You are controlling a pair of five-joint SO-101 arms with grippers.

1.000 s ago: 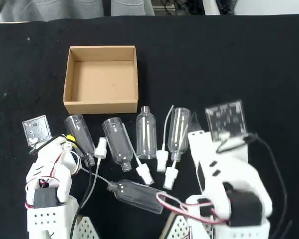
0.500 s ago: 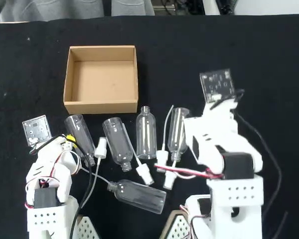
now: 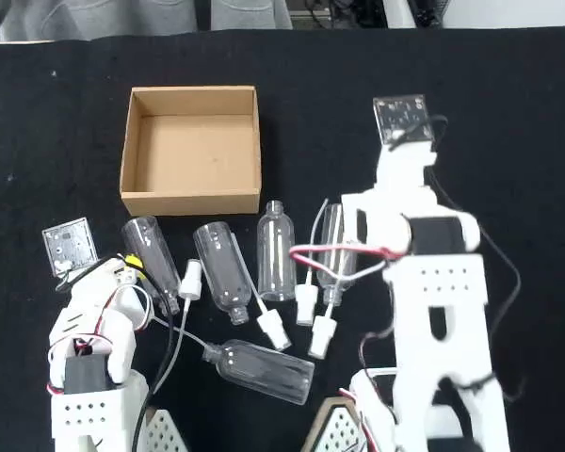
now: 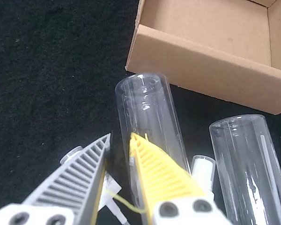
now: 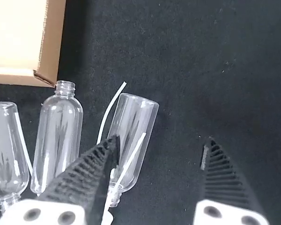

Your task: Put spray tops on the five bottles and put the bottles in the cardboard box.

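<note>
**Fingers spread wide on the right gripper [image 5: 159, 152], barely parted on the left gripper [image 4: 119, 145], both holding nothing**

Black cloth [image 3: 508, 113] covers the table beneath both arms. Straight out beyond the left gripper's fingertips stands the cardboard box [image 3: 190, 202], open-topped with its brown floor showing. Seen from the right gripper, the box lies off past the outer side of one black finger [image 5: 100, 159].

Four clear bottles [image 3: 276, 250] lie side by side between the box and the grippers. The first bottle [image 4: 150, 112] runs beneath the left gripper's yellow finger [image 4: 154, 173], outside the narrow gap, with its flat base toward the box. The fourth bottle [image 5: 131, 136] lies partly under that black finger, while the other black finger hangs over bare cloth. A fifth bottle [image 3: 262, 369] lies crosswise behind both sets of fingertips, near the arm bases.

White spray tops [image 3: 307, 301] lie loose by the bottle necks, with none fitted.
</note>
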